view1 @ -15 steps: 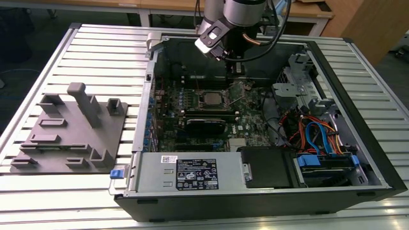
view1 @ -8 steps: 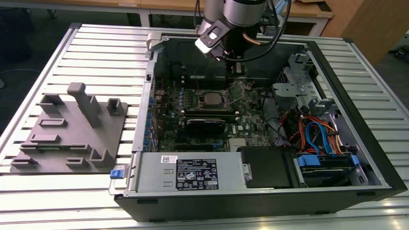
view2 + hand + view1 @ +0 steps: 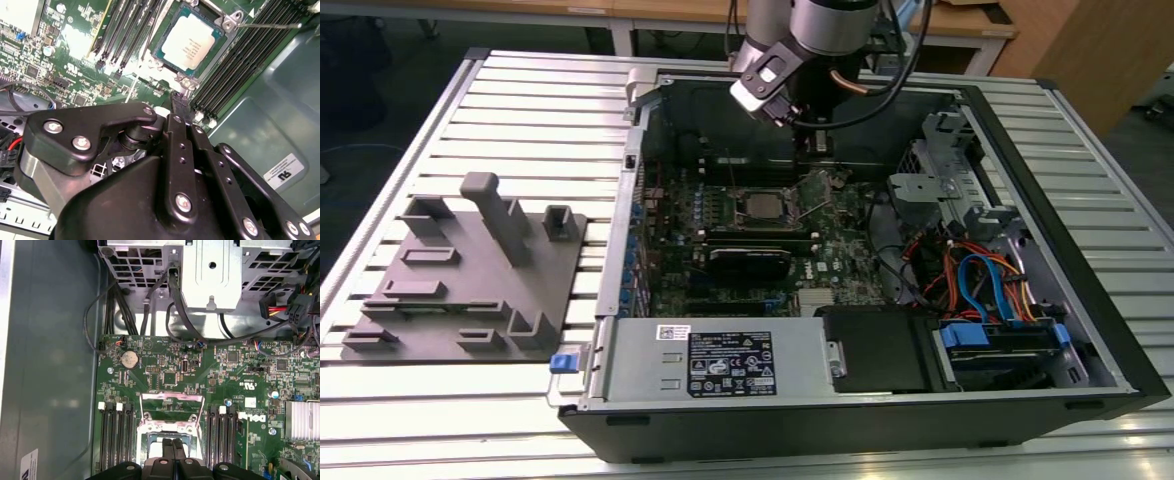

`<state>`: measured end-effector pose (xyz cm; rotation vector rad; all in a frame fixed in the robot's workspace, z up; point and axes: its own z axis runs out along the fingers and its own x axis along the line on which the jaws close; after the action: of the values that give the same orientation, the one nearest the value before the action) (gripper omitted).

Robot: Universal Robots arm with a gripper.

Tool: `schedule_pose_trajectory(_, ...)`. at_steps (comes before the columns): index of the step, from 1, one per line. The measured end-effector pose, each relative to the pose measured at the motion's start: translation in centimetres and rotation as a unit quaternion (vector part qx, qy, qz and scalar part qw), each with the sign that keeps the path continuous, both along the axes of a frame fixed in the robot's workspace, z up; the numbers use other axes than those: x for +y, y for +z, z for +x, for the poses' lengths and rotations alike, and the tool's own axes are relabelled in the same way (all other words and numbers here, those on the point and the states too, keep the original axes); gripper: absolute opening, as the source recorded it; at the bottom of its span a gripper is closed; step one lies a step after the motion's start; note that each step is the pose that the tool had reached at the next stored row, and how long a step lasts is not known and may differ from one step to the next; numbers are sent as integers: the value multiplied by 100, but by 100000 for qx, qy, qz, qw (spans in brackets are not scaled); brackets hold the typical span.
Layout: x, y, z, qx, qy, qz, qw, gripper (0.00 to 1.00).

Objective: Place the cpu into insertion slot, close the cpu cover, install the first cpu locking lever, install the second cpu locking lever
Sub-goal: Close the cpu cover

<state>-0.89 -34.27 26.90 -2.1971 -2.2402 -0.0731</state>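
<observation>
The cpu (image 3: 192, 40) lies seated in the insertion slot (image 3: 161, 54), mid-motherboard. The cpu cover (image 3: 172, 409) stands tilted up. Just beside the slot hangs the gripper (image 3: 170, 444), fingers clenched together.

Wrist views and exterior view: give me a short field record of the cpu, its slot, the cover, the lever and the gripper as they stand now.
cpu: seated in the insertion slot, silver top up
cpu cover: open, standing up from the slot
locking lever: thin metal rod beside the slot; whether it is latched cannot be told
gripper: fingers together, tips low at the foot of the raised cover; contact cannot be told
</observation>
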Motion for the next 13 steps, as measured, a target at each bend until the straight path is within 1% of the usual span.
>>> schedule_pose_trajectory(4,0,0,33,76,-3,-4,100000,11)
schedule_pose_trajectory(13,0,0,51,76,-9,-3,100000,11)
